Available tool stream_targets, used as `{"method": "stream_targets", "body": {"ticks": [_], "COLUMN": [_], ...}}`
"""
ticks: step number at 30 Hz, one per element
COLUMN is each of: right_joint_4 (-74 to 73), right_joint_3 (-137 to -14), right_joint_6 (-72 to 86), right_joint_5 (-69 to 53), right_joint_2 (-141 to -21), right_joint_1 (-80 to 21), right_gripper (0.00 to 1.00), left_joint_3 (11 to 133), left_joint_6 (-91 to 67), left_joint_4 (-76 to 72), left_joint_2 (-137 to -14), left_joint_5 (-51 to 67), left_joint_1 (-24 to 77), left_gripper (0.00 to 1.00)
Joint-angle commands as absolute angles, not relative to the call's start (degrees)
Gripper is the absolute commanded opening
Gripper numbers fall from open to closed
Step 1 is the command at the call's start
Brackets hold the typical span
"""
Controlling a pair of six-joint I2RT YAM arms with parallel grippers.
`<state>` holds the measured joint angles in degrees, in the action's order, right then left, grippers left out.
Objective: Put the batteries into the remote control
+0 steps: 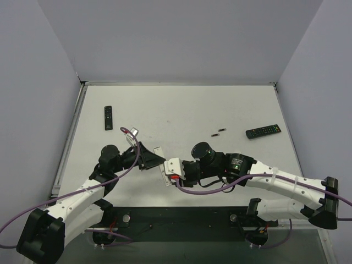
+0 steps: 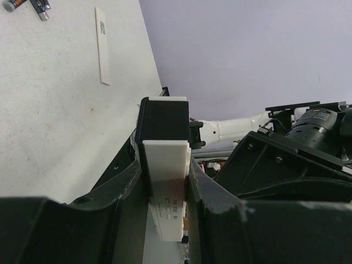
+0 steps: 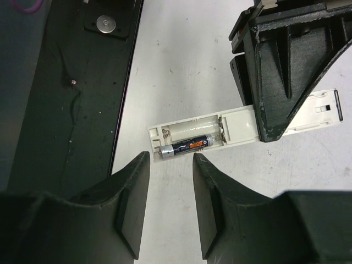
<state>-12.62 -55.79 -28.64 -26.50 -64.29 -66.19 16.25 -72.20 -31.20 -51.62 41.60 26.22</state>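
Right wrist view: I note the white remote with its compartment uncovered and one battery seated in the slot nearer my right gripper. That gripper's fingers stand apart, holding nothing, just short of the battery. The left gripper pinches the remote beyond the compartment. Spare batteries lie on the table, well apart from both grippers.

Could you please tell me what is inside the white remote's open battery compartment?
One battery lies in it, beside an empty slot whose spring shows. The left gripper covers the remote beyond the compartment.
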Motion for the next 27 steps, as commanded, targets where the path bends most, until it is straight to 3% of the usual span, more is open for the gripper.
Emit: {"method": "stream_targets", "body": {"ticks": [1,27], "right_joint_4": [-11.95,-12.48], "right_joint_3": [-57.74,-59.41], "right_joint_6": [-31.64,-32.61], "right_joint_5": [-29.18,-29.62], "right_joint_2": [-64.95,-67.85], "right_joint_1": [-66.27,-66.27], "right_gripper": [0.32,0.29], "left_joint_3": [19.25,19.34], "left_joint_6": [-72.95,-73.92], "left_joint_4": [-35.68,-36.56], "left_joint_2": [-51.06,-50.98], "left_joint_5": [43.16,43.51], "left_joint_1": [26.72,26.98], "left_gripper": [0.00,0.00]}}
